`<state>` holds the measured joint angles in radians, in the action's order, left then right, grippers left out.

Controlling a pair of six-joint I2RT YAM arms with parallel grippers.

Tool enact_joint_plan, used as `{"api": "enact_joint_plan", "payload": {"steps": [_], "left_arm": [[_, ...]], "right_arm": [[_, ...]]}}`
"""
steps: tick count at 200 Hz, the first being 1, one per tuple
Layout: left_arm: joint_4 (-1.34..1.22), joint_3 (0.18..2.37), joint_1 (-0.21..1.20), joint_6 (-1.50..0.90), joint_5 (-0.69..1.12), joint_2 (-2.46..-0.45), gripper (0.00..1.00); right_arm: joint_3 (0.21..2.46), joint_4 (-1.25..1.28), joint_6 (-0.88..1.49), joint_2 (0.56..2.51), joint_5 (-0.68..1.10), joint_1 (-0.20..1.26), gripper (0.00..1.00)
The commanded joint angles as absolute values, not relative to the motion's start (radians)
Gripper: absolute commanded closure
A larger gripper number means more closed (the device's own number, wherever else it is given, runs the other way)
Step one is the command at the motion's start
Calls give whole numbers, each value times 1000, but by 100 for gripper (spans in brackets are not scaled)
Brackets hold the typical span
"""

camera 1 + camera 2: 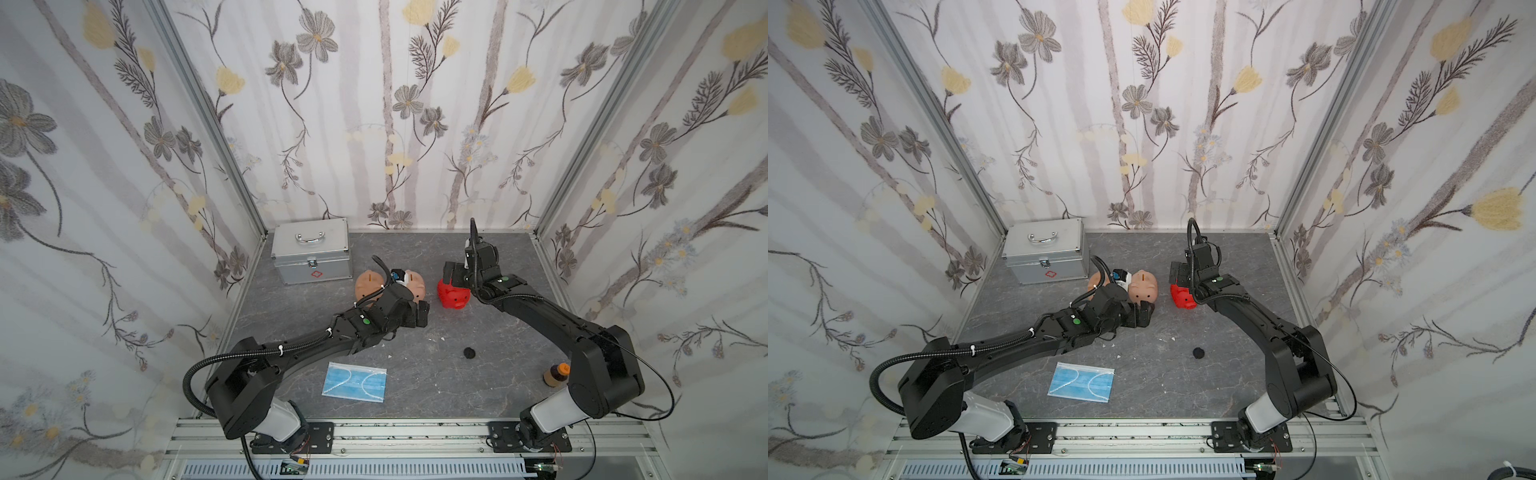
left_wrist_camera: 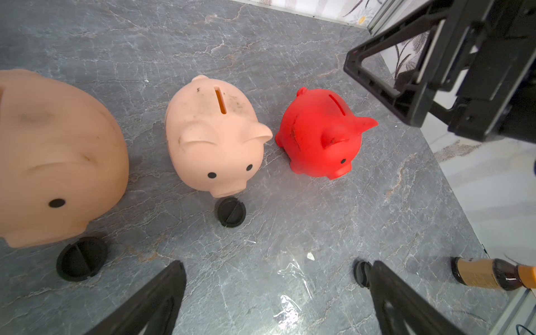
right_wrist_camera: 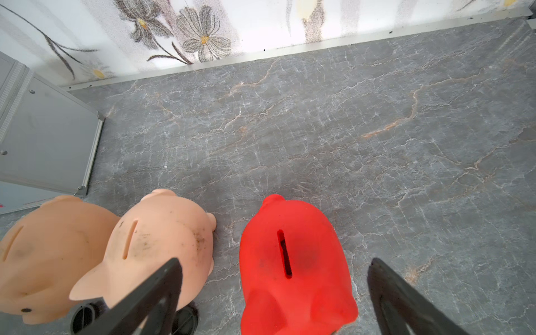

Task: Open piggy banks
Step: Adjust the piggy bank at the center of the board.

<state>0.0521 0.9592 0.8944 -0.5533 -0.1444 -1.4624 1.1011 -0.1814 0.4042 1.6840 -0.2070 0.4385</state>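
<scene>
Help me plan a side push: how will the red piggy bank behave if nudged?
The red piggy bank probably slides if pushed low, since it stands upright on the flat tabletop. Pushed high, its rounded body might tip or roll. Its coin slot suggests a hollow shell, so likely light.

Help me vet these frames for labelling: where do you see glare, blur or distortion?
Left wrist view: white glints on the tabletop, glare or shiny film, and the nearest peach piggy bank looms oversized and slightly soft. Right wrist view: the wall's base strip bows, a wide-lens effect. Both top views: even light, faint shadows, corner posts splay outward.
</scene>
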Motion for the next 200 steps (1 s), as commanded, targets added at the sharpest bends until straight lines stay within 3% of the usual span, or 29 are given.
{"api": "enact_joint_plan", "payload": {"steps": [1,81,144,200], "left_arm": [[5,933,894,-545,-128,-1436,0],[-24,986,969,-546,-92,-1572,0],[-11,1080,964,-554,-120,-1629,0],[-17,1042,943,-560,-121,-1589,0]], "right_arm": [[1072,-168,424,1636,-207,439,1],[764,-167,522,1397,-198,439,22],[786,-92,519,1514,-176,421,36],[815,-18,485,1591,-99,403,40]]}}
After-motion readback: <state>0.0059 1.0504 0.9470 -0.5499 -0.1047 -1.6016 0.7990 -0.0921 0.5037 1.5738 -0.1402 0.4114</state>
